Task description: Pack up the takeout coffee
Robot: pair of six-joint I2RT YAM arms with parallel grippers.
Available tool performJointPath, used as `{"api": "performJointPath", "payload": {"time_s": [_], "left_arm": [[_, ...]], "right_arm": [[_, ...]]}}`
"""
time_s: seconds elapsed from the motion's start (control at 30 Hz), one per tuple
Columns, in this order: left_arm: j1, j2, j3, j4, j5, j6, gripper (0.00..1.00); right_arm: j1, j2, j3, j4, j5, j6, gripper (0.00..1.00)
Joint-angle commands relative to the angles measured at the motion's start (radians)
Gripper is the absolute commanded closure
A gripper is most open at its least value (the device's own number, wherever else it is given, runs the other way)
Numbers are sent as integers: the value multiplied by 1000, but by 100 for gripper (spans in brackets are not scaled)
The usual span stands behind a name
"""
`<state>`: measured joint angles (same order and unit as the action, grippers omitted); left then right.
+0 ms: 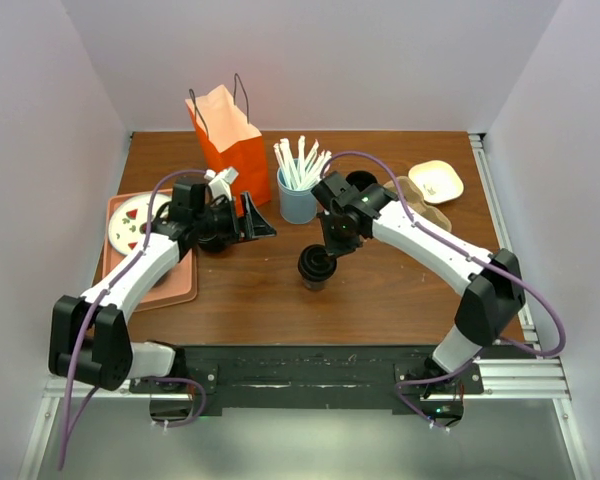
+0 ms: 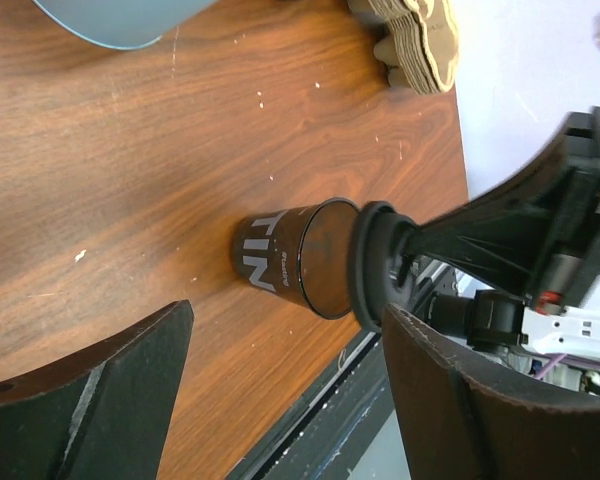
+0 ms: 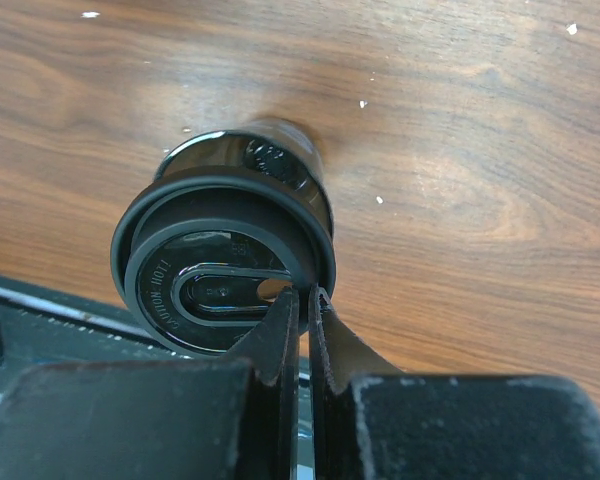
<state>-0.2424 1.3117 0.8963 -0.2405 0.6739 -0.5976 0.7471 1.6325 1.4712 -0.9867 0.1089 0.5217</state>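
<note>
The takeout coffee [image 1: 316, 270] is a dark brown cup with a black lid, standing upright on the table in front of the blue straw holder [image 1: 298, 203]. My right gripper [image 1: 329, 250] reaches down from behind it and is shut on the rim of the lid [image 3: 215, 270]; its fingertips [image 3: 288, 312] pinch the lid's edge. In the left wrist view the cup body [image 2: 280, 250] and lid [image 2: 373, 262] show side-on. My left gripper [image 1: 260, 222] is open and empty, left of the cup and apart from it, pointing toward it [image 2: 285, 330].
An orange paper bag [image 1: 228, 135] stands open at the back left. A pink tray [image 1: 170, 285] with a plate lies at the left. A black cup [image 1: 360, 182], cardboard carriers [image 1: 427, 208] and a beige dish [image 1: 436, 181] sit at the back right. The table's front edge [image 2: 310, 420] is close to the cup.
</note>
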Motion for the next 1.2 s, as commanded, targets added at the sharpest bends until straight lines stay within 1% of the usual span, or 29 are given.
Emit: {"api": "performJointPath", "payload": {"time_s": [0.0, 0.13, 0.47, 0.53, 0.57, 0.63, 0.67, 0.93, 1.0, 1.1, 1.13, 1.17], "left_arm": [[-3, 17, 6, 61, 55, -2, 20], [-6, 20, 9, 61, 52, 2, 21], [-6, 18, 7, 38, 36, 22, 22], [-6, 21, 7, 40, 36, 22, 22], [-8, 20, 10, 41, 38, 24, 22], [-9, 23, 13, 40, 36, 27, 23], [-12, 24, 15, 35, 35, 35, 23], [-23, 29, 18, 24, 27, 47, 24], [-28, 34, 19, 24, 29, 53, 24], [-52, 55, 33, 21, 20, 70, 26], [-73, 63, 39, 9, 16, 81, 27], [-84, 73, 53, 6, 6, 85, 27]], "right_arm": [[9, 36, 35, 10, 18, -22, 100], [11, 66, 54, -1, 34, -29, 100], [20, 81, 58, -4, 35, -19, 99], [20, 79, 64, -6, 28, -19, 94], [21, 75, 69, -6, 20, -17, 88], [21, 73, 72, -7, 15, -12, 84], [23, 73, 77, -12, 12, -9, 79], [23, 64, 92, -38, 9, 0, 76], [23, 53, 101, -41, -17, 4, 75], [23, 40, 118, -49, -37, 6, 69], [23, 27, 117, -38, -41, 6, 65], [20, 21, 112, -30, -46, 5, 62]]}}
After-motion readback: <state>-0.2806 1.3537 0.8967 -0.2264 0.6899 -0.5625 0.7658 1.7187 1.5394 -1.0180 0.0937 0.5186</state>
